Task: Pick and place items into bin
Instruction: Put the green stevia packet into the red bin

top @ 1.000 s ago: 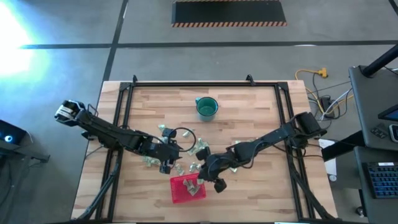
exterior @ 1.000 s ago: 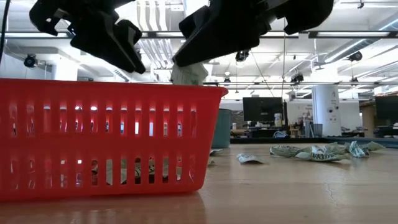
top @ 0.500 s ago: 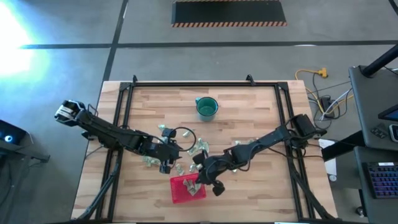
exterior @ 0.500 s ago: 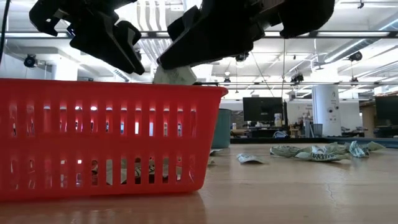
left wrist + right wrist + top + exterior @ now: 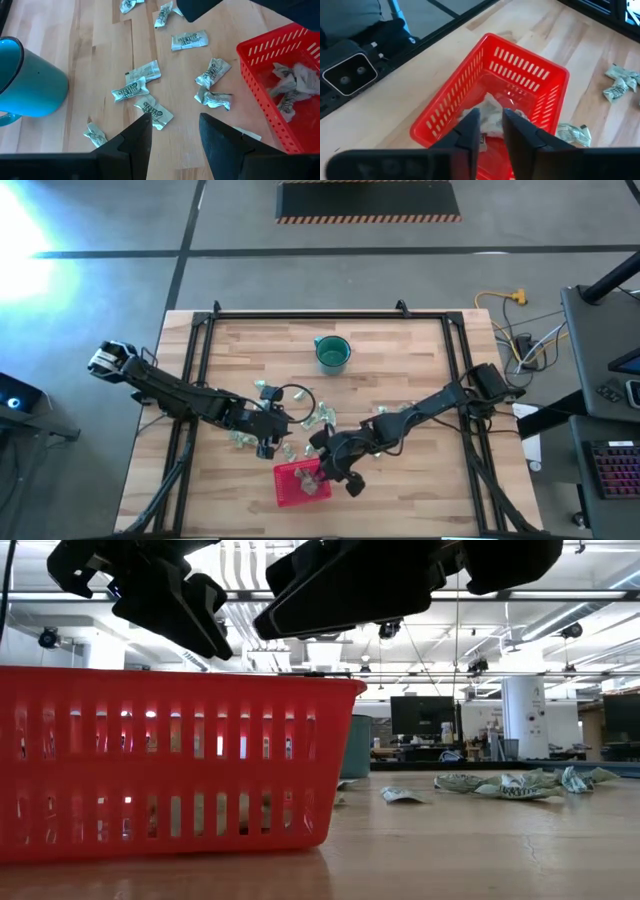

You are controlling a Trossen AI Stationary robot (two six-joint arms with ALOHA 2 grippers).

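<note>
Jaws of the right gripper (image 5: 491, 131) stand a little apart over the red bin (image 5: 447, 112), with nothing pinched between them that shows; a pale packet (image 5: 490, 117) lies just below, on the heap inside the bin. From the low view it is hard to tell whether that packet is already at rest. The step in hand reads as a release above the bin. To do it well, the jaws should spread enough that the wrapper cannot cling, and the arm should rise straight up so as not to knock the bin's low wall or drag it across the table (image 5: 400, 360).

Jaws of the left gripper (image 5: 172, 132) are parted and empty, hovering over loose packets (image 5: 131, 90) on the table beside the bin; a straight descent over one flat packet, clear of its neighbours, would suit.

Packets are small, crumpled, pale green and whitish wrappers with dark print. Several lie in the bin, many are scattered between it and the teal cup (image 5: 332, 353). The bin sits near the table's front edge.
</note>
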